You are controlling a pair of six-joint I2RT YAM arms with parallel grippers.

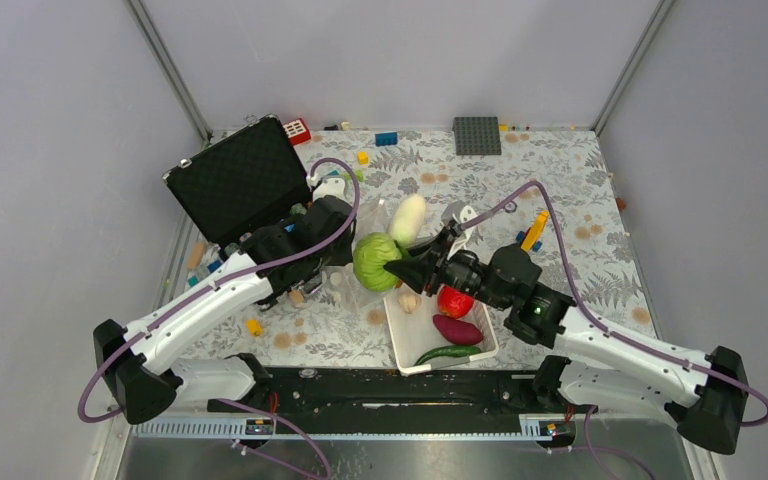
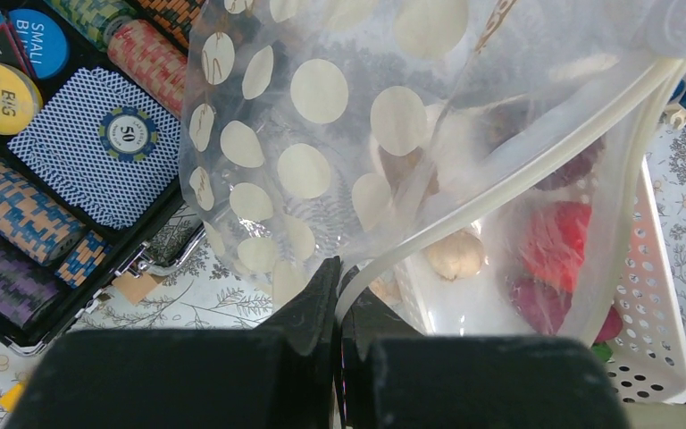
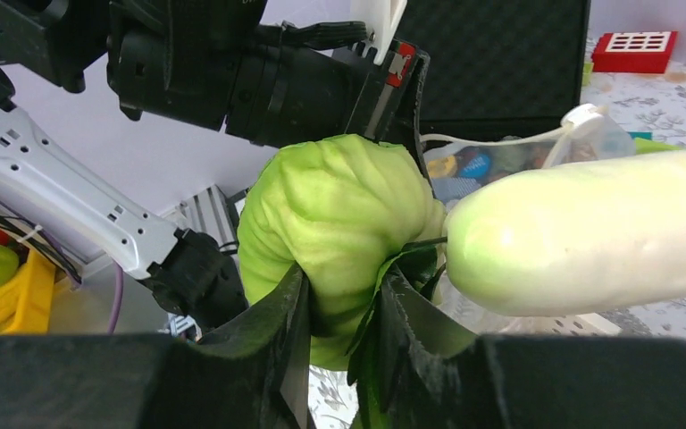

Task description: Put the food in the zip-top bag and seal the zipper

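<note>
Right gripper [image 3: 344, 286] clamped on base of green cabbage [image 3: 339, 201], cabbage upright between fingers, just beside tip of white radish [image 3: 589, 232]. Left gripper [image 2: 338, 268] pinched shut on mouth edge of zip-top bag [image 2: 322, 134], white basket [image 2: 670, 268] visible through bag. In basket: red tomato [image 1: 454, 300], purple sweet potato [image 1: 457, 330], long green pepper [image 1: 447, 353].

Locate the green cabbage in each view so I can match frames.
Top external: green cabbage at centre, in the right end effector.
Left wrist: not in it.
Right wrist: green cabbage mid-frame, between the fingers.
Shared landmark: black case, upper left in top external, left in left wrist, top right in right wrist.
</note>
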